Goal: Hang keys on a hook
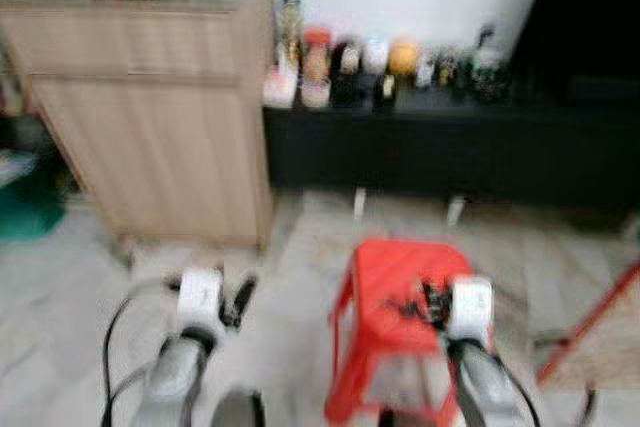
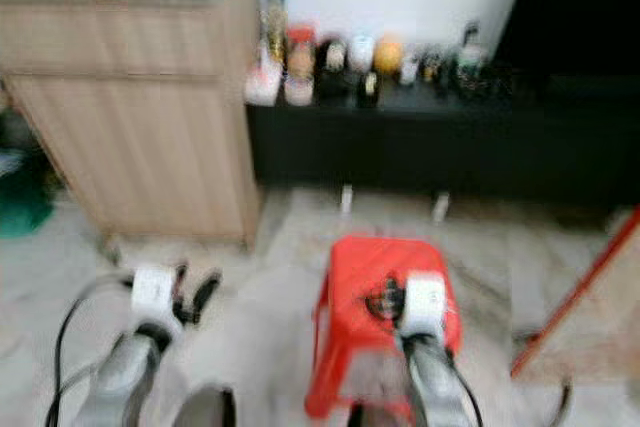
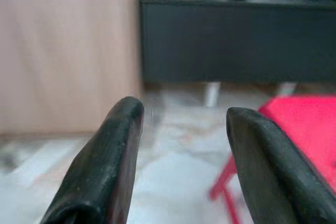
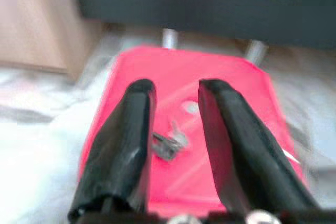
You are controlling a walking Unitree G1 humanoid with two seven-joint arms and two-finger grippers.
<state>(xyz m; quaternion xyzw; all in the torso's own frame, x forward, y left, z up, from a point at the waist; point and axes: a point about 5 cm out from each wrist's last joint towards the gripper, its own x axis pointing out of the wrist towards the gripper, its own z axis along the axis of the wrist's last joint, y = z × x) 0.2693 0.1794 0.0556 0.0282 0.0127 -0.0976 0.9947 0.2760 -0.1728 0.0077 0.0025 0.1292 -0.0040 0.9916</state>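
Keys [image 4: 169, 144], a small silvery metal bunch, lie on the seat of a red plastic stool [image 4: 220, 82], between the spread black fingers of the right gripper [image 4: 174, 94].

Across the upper half of the blurred left eye view stand a tall light wooden cabinet [image 1: 150, 117] at the upper left and a long low black sideboard [image 1: 450, 152] to its right, the latter carrying a row of small jars and ornaments too smeared to name. Pale marbled floor tiles [image 1: 60, 277] fill the lower half, with the stool at lower centre-right. Both silver arms rise from the bottom edge. The right gripper hangs released over the seat, gripping nothing. At lower left, the left gripper [image 3: 181, 116] hovers above the floor beside the stool, its fingers parted and empty.
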